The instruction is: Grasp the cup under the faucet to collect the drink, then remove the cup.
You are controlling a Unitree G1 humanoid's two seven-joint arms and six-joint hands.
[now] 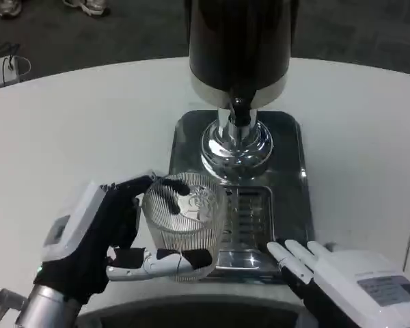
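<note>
Nearest, the right robot hand (348,277) is hovering open and empty above the table (75,123) at the drip tray's (290,171) near right corner, apparently waiting. To its left, the left robot hand (106,236) is wrapping its fingers around the ribbed clear cup (184,225), gripping it at the tray's near left edge, so the cup is sitting near of the faucet (239,113) rather than beneath it. Farther back, the dark dispenser (238,41) is overhanging the tray, probably so drips fall onto the grate (249,212).
</note>
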